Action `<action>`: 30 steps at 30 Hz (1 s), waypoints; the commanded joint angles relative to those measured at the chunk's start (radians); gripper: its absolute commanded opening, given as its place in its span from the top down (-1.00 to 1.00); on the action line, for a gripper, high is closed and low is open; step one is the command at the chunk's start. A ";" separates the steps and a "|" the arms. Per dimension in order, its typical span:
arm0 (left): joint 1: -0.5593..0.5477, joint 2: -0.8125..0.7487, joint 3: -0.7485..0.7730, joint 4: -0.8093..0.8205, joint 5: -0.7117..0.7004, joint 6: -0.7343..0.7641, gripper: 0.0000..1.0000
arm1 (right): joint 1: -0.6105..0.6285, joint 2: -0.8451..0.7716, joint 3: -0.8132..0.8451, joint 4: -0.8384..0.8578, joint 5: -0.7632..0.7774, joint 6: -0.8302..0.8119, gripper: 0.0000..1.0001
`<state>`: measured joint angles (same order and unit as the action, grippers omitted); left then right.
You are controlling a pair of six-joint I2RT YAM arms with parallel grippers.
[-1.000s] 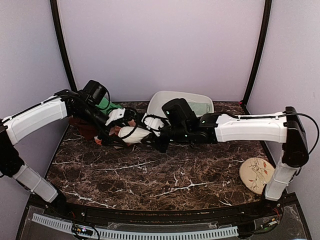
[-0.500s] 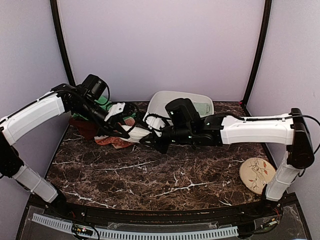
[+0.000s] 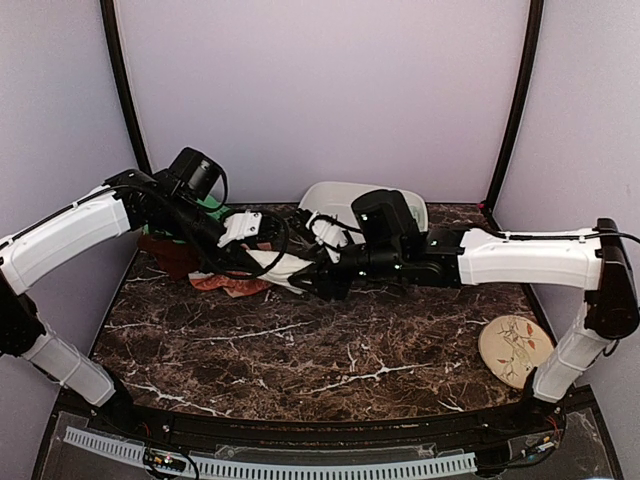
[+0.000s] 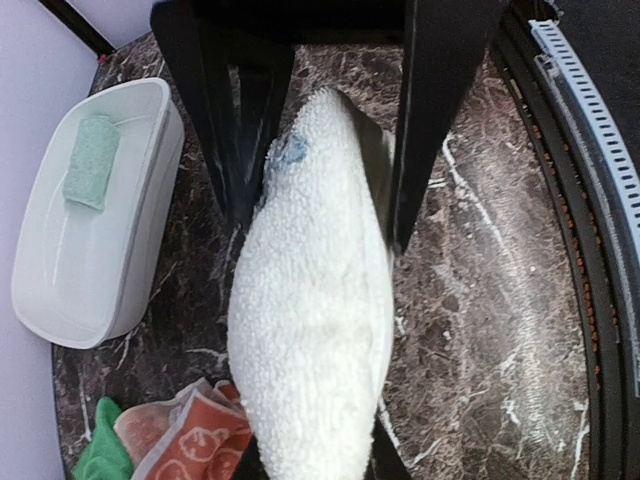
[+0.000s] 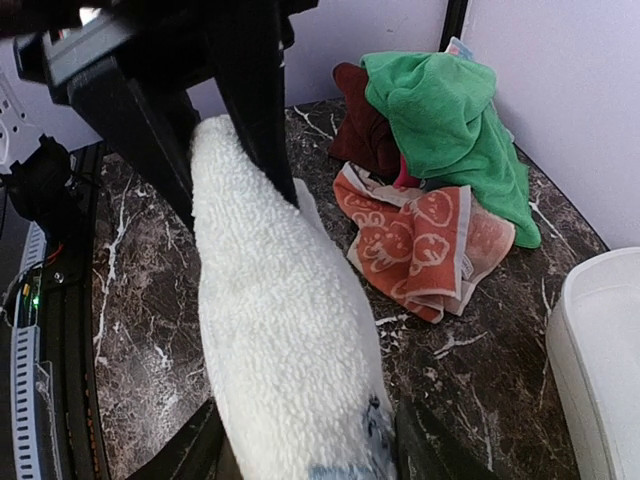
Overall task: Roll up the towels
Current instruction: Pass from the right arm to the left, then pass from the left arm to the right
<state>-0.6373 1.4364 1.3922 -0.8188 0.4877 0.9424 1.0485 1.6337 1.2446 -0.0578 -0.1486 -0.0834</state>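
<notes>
Cream-white towel (image 4: 310,330), rolled, hung over the counter (image 4: 480,330), long axis spanning both arms: left end effector (image 4: 320,225) pinched one end, right end effector (image 5: 305,450) straddled the other, grip unclear.

This was a robotics test booth in a lab, not a home. Two white-shelled machines, the left arm (image 3: 70,235) and the right arm (image 3: 530,258), rose from the near edge of a dark marble-patterned table (image 3: 330,360). Plain lavender walls (image 3: 320,90) closed the table in on its far side and both flanks, with black poles (image 3: 124,90) standing at its far corners. A white perforated strip (image 3: 300,465) ran along its near edge. The only household things were props: a cream-white towel (image 4: 310,330) over the table, a heap of coloured towels (image 5: 440,130) at its far left corner, a white basin (image 4: 60,260) at its far edge, and a floral plate (image 3: 513,350) at its right edge.
</notes>
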 commanded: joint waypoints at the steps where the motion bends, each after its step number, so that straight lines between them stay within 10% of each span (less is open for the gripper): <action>1: -0.009 -0.059 -0.018 0.094 -0.172 0.034 1.00 | -0.052 -0.117 -0.004 0.045 -0.088 0.035 -0.13; 10: -0.019 -0.127 -0.047 0.174 -0.201 0.159 1.00 | -0.129 -0.131 0.053 -0.065 -0.353 0.073 -0.25; 19: -0.158 -0.453 -0.465 0.569 -0.211 0.668 1.00 | -0.157 0.028 0.298 -0.243 -0.582 0.035 -0.22; 30: -0.165 -0.677 -0.846 1.071 0.101 1.181 1.00 | -0.107 0.152 0.314 -0.260 -1.006 0.124 -0.25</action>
<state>-0.8009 0.7727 0.5747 0.0181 0.4679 1.9308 0.9054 1.7927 1.5726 -0.3435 -0.9741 -0.0071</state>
